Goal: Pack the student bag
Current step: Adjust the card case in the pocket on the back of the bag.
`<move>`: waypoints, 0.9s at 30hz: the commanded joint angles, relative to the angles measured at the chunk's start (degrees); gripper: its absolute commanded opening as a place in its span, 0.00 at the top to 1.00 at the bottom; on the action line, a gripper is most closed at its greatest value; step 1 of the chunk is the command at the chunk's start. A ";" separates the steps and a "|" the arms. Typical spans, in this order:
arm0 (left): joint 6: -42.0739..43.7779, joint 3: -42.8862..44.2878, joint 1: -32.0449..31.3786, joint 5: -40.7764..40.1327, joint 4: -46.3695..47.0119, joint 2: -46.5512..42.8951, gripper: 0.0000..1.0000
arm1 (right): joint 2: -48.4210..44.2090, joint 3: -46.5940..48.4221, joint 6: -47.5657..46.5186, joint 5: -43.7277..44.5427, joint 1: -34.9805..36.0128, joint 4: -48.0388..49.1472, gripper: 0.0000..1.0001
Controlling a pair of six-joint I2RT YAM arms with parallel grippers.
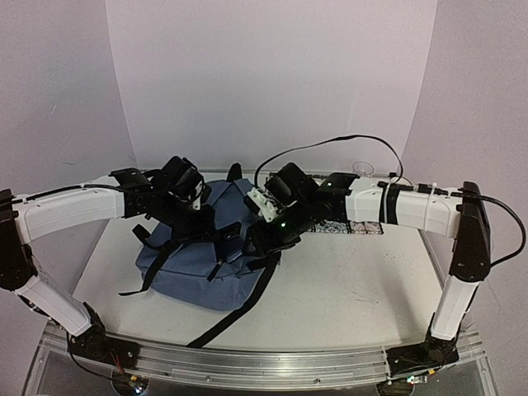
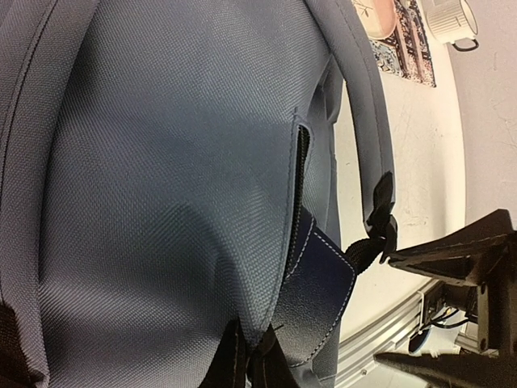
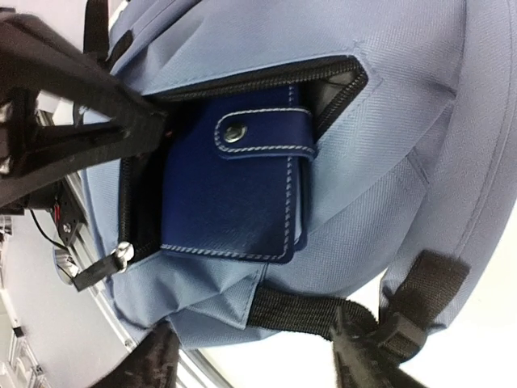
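Note:
The student bag [image 1: 194,276] lies flat on the table, slate-blue with black straps. Its zipped front pocket [image 3: 242,81] stands open. A dark navy wallet [image 3: 230,194] with white stitching and a snap tab sits partly inside that pocket, its lower half sticking out [image 2: 319,295]. My left gripper [image 2: 254,343] is shut on the fabric edge of the pocket and holds it up; it shows as a black shape [image 3: 81,121] at the pocket's left end. My right gripper [image 3: 258,352] hovers open just below the wallet, over the bag's lower edge and a black strap [image 3: 323,311], gripping nothing.
A patterned mat [image 1: 351,227] lies at the back right, with a clear cup [image 1: 360,169] behind it and a white mug [image 2: 452,20] nearby. A loose black strap [image 1: 239,309] trails toward the aluminium rail [image 1: 264,367] at the near edge.

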 commanded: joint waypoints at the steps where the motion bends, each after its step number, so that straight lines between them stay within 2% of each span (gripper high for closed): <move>1: -0.72 -0.23 -0.17 0.98 4.33 -3.07 1.00 | 0.44 -2.26 1.55 -2.59 -0.02 6.47 0.51; 6: -1.00 -0.64 -0.17 1.58 4.79 -3.58 1.00 | 3.32 -2.45 0.52 -2.28 -0.02 13.03 0.67; 12: -1.59 -0.28 -0.24 2.63 6.11 -3.73 1.00 | 7.22 -0.70 0.37 -8.80 1.06 19.45 0.76; 20: -3.47 -0.22 -0.26 5.46 10.32 -3.15 1.00 | 12.37 4.88 0.92 -12.78 4.04 24.58 0.79; 23: -3.60 -0.87 -0.26 5.25 10.68 -3.31 1.00 | 9.49 3.27 -0.57 -9.60 3.76 24.56 0.79; 27: -4.14 -1.69 -0.30 5.47 11.34 -3.01 1.00 | 3.03 -2.72 -3.52 -4.95 2.46 23.24 0.74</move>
